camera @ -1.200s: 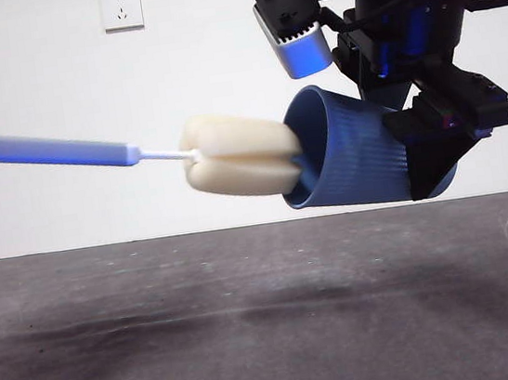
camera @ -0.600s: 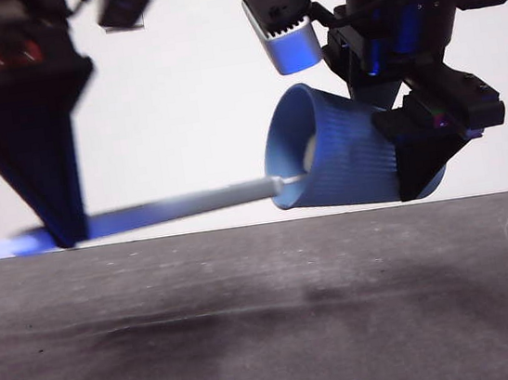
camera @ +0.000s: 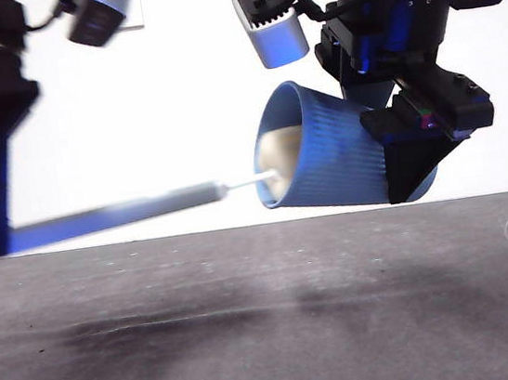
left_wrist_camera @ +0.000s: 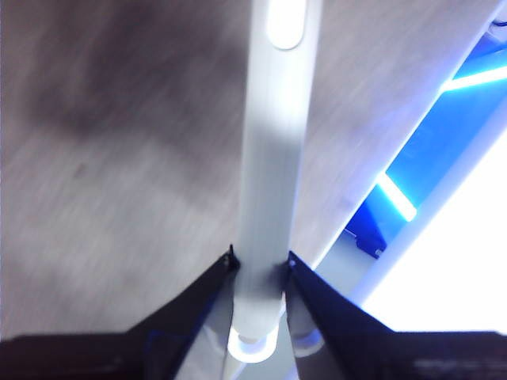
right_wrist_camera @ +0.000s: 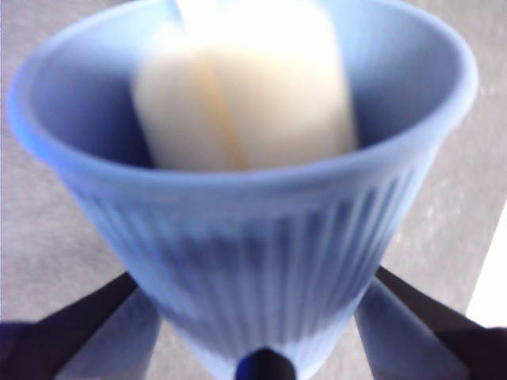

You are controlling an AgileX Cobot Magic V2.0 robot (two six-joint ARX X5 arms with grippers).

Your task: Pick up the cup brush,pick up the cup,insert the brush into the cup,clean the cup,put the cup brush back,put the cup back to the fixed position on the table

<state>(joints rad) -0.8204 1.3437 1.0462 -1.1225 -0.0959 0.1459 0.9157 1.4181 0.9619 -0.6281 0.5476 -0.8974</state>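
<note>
Gripping one cup (camera: 329,157), the right gripper (camera: 409,155) faces the left gripper (left_wrist_camera: 260,265) clamping one cup brush (left_wrist_camera: 273,158).

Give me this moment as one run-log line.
stage: cleaning | left gripper: shut on cup brush | right gripper: shut on cup, tilted, above table | sponge head inside cup

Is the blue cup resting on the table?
No. In the front view the blue cup hangs tilted above the table, gripped by the right tool, with white wall visible beneath it.
</note>
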